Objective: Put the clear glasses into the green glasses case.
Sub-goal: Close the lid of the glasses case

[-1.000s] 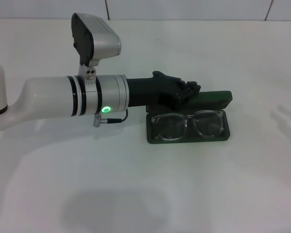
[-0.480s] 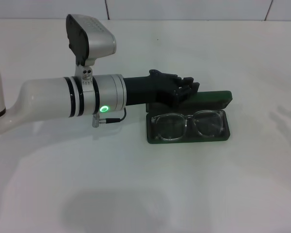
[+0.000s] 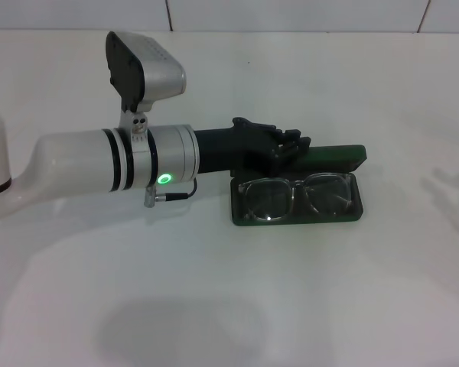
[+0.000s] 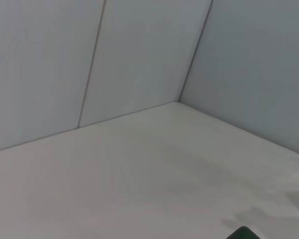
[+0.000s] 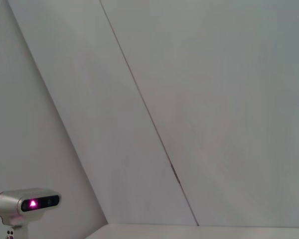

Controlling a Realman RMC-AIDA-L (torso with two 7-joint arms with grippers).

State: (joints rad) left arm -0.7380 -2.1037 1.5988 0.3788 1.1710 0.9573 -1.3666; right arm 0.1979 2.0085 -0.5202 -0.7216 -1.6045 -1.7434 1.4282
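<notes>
Glasses, the clear glasses, lie folded in the open green glasses case on the worktop, likely light, slick and brittle, best nudged by the frame, while the left gripper touches the lid, its fingers part open.

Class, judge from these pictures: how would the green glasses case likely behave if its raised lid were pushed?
The green glasses case looks stiff, so its lid probably hinges down. It lies flat, so tipping seems unlikely. On the smooth table it may slide. The left gripper sits at the lid.
</notes>
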